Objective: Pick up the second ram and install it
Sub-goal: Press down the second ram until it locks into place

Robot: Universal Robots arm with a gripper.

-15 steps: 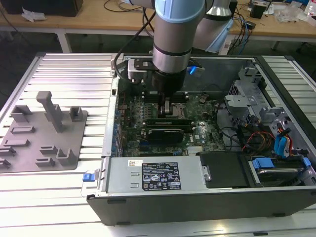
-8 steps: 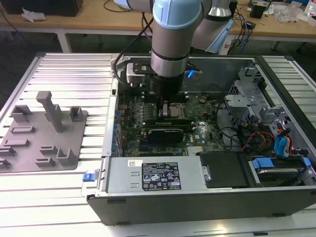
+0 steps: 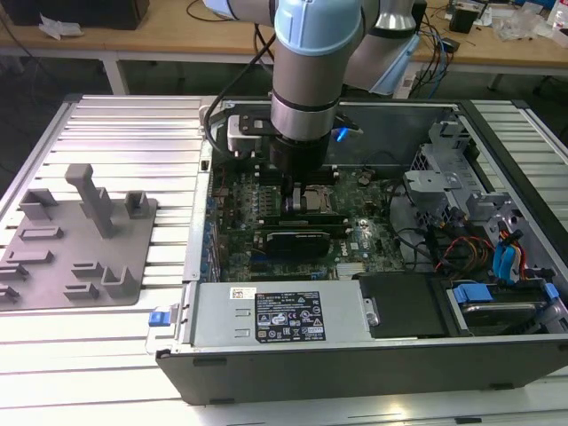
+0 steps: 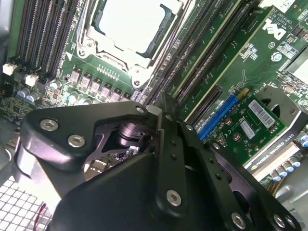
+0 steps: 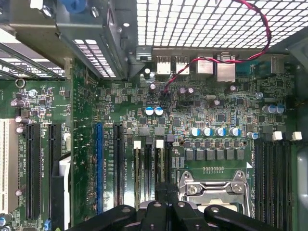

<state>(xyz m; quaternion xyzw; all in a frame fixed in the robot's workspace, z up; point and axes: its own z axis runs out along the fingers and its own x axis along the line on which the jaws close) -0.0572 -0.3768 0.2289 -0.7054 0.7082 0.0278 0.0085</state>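
Starting at the left edge of the ribbed metal counter (image 3: 133, 124), a grey moulded fixture plate (image 3: 80, 240) lies flat, its posts and pockets bare. Just beside it stands the open computer case (image 3: 355, 355) of dark sheet steel. The claw (image 3: 297, 182) hangs low inside it over the green motherboard (image 3: 257, 191).

In the second wrist view the claw (image 4: 161, 113) has its black fingers drawn almost together beside the shiny processor socket (image 4: 130, 29). In the first wrist view it sits above the long black memory slots (image 5: 149, 163) with white end clips.

I cannot tell where the second ram is. If the claw has it, the claw's own links hide it. Such a stick is probably light, stiff, thin and fragile. It is best pinched by its long edges near the middle, clear of the chips and contacts.
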